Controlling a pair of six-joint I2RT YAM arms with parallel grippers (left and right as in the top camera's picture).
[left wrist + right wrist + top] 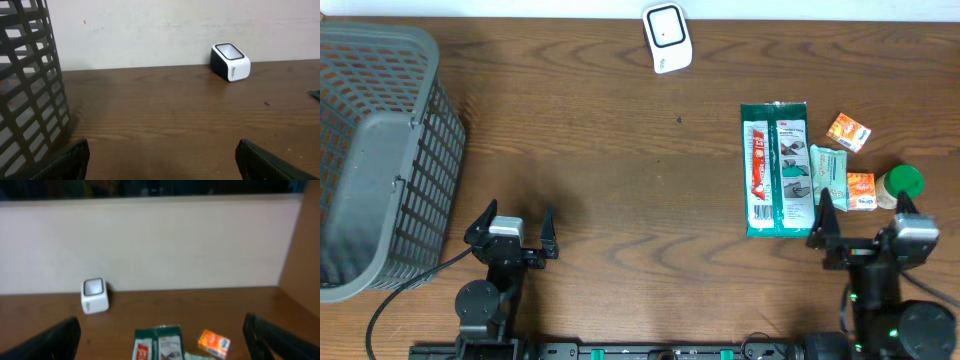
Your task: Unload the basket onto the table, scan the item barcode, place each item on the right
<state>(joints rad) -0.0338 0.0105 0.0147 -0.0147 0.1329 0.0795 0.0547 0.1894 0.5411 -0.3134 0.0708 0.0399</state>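
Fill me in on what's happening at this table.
Nothing is being handled yet. The left gripper and right gripper both sit open and empty at the near edge. The scanner stands at the far edge. The items, a green packet, two orange boxes and a green-lidded jar, lie just ahead of the right gripper. A basket sits at left.
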